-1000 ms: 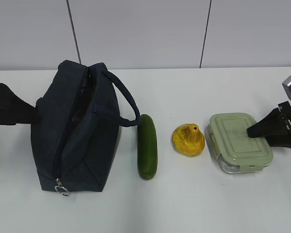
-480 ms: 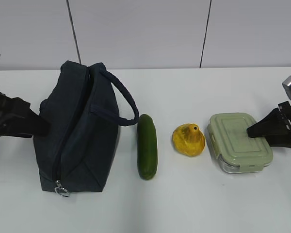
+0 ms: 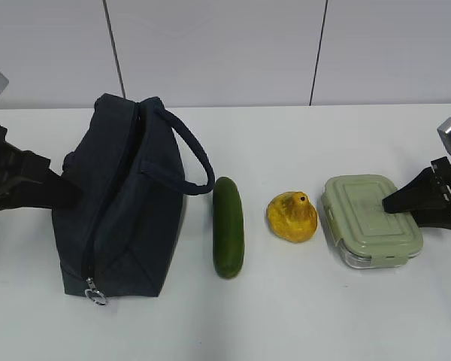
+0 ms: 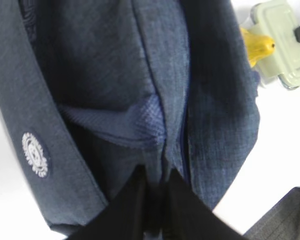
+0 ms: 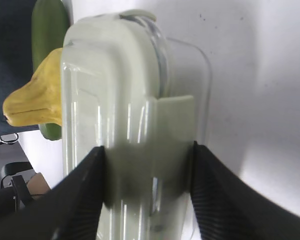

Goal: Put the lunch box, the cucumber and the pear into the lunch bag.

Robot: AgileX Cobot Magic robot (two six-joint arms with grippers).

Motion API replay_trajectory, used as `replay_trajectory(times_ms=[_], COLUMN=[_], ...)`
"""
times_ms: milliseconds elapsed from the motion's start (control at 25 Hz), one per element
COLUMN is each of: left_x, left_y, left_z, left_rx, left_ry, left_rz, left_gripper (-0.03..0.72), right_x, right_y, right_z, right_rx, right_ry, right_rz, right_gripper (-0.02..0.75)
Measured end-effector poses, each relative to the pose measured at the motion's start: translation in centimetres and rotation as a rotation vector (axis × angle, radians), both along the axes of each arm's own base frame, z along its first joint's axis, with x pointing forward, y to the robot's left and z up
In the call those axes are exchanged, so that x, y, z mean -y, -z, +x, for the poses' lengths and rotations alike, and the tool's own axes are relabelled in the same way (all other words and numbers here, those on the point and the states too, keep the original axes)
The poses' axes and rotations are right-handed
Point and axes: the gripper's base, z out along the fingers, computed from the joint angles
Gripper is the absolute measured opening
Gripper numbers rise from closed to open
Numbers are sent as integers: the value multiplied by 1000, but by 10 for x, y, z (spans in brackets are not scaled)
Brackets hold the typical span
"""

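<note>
- Exterior view: we see the navy lunch bag [image 3: 124, 199] near the desk's [image 3: 286, 316] left edge, then the dark green cucumber [image 3: 228, 226], the yellow pear [image 3: 292, 216] and the sage-lidded lunch box [image 3: 370, 219] toward the right edge.
- Left wrist view: the left gripper [image 4: 154, 200] pinches the bag's fabric; a round white emblem [image 4: 35, 154] is unreadable.
- Right wrist view: the right gripper [image 5: 149, 187] clasps the lunch box's end.

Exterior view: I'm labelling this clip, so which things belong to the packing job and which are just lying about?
Job:
lunch bag
cucumber
pear
lunch box

Lying about:
nothing; only the bare white table
</note>
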Motion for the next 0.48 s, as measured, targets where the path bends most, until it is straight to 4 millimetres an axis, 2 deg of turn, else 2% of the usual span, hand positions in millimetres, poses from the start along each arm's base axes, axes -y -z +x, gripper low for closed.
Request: replay_trajectory(times_ms=[480], left_x=[7], left_y=[-4], left_z=[1], left_rx=[37], left_ry=[53], left_rz=[-77], left_gripper=[3], right_x=[0], right_y=[-1], right_z=[1], right_rx=[-6], right_ry=[21], right_rz=[2], right_gripper=[392])
